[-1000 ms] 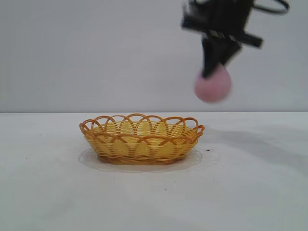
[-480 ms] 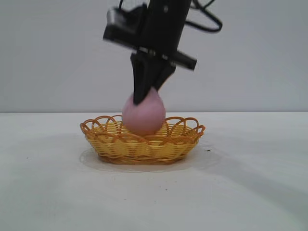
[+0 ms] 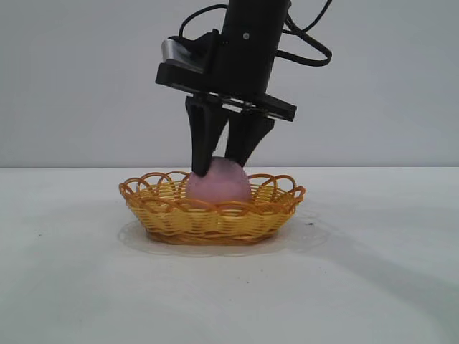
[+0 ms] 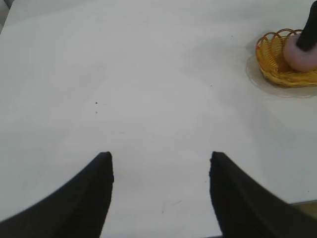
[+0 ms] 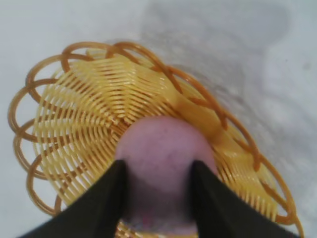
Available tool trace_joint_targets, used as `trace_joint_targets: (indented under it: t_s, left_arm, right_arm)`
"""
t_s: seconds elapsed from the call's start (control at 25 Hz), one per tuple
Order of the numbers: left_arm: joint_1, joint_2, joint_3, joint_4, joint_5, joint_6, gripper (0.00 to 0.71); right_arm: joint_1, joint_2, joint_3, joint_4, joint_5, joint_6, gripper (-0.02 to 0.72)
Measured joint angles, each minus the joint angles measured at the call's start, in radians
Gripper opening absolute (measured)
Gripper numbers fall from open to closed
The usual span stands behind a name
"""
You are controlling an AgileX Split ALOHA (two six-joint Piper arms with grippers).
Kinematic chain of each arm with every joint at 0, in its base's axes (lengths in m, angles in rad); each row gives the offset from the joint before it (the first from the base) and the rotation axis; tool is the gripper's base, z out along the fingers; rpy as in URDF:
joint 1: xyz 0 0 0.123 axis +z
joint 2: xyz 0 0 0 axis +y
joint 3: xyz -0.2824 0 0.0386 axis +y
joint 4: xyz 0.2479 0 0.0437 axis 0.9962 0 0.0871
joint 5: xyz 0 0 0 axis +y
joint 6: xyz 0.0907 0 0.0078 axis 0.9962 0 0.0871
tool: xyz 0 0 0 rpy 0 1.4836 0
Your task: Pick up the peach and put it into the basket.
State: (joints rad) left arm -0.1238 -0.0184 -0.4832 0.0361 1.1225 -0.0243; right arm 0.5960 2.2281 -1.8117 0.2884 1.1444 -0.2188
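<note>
The left gripper (image 4: 159,193) is sitting parked over bare white table (image 3: 64,287), well apart from the work, its fingers standing apart with nothing between them. Moving rightward, the yellow-orange wicker basket (image 3: 165,215) is resting on the table with the dusty-pink peach (image 3: 219,183) lying inside it, low against the woven floor near the middle, its top showing above the looped rim. The right gripper (image 3: 224,163) is pointing steeply down over the basket, its two fingers (image 5: 96,208) flanking the peach. They are looking spread, just beside the fruit's sides; whether they are touching it, I cannot tell.

The placing is looking as good as done, so the step in hand is the release. To do it well, the fingers should be opening fully clear of the peach, then lifting straight up, avoiding the scalloped rim and not nudging the round fruit into rolling.
</note>
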Motion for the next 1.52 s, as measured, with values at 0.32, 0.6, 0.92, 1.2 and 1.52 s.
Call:
trace_joint_targets:
  t_s: [0.32,0.6,0.92,1.2,1.52]
  left_arm:
    - [0.000,0.000,0.000,0.000,0.000,0.000,0.377]
    - [0.000,0.000,0.000,0.000,0.000,0.000,0.377]
    - [0.000,0.000,0.000,0.000,0.000,0.000,0.377]
    - [0.000,0.000,0.000,0.000,0.000,0.000,0.377]
    - [0.000,0.000,0.000,0.000,0.000,0.000,0.377]
  right_arm:
    - [-0.027,-0.150,0.000,-0.091,0.013,0.136,0.439]
    - [-0.294,-0.161,0.000,-0.321,0.020,0.271,0.424]
    - [-0.541,-0.059,0.014,-0.274,-0.018,0.309,0.424]
    - [-0.541,-0.128,0.016,-0.255,-0.015,0.278,0.424]
    - [-0.541,-0.552,0.471,-0.247,-0.144,0.258,0.424]
